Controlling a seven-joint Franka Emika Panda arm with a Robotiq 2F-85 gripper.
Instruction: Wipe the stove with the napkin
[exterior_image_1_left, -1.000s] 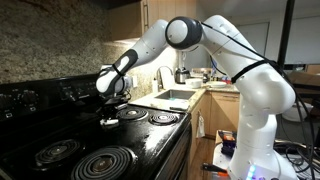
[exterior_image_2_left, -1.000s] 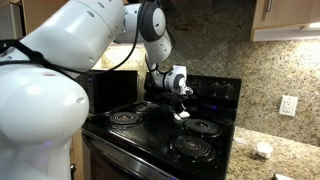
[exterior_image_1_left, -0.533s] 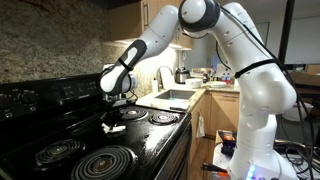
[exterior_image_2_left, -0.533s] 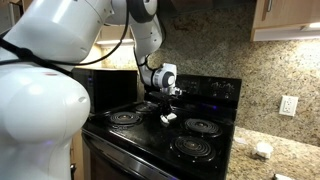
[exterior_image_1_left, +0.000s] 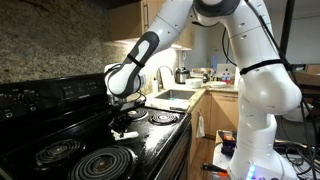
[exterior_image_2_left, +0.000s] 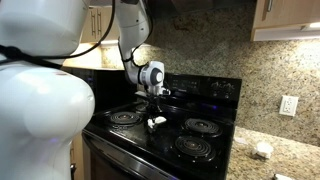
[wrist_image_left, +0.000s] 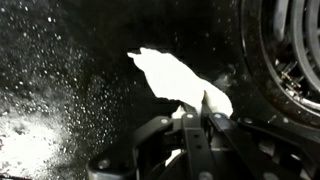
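The napkin (wrist_image_left: 172, 78), pinched at its 5 o'clock corner by the gripper (wrist_image_left: 196, 112), lies pressed on the stove (wrist_image_left: 60, 70), seemingly for wiping.

The stove (exterior_image_1_left: 148, 140) top is glossy black enamel, smooth and flecked with pale specks in the wrist view, and its coil burners (exterior_image_1_left: 100, 160) are dull dark metal in shiny chrome rings. The napkin (wrist_image_left: 175, 78), mid-frame in the wrist view, is thin white paper, soft and crinkled. At upper left in an exterior view the wall (exterior_image_1_left: 50, 40) is polished speckled stone, and the arm (exterior_image_1_left: 265, 90) has a smooth white shell.
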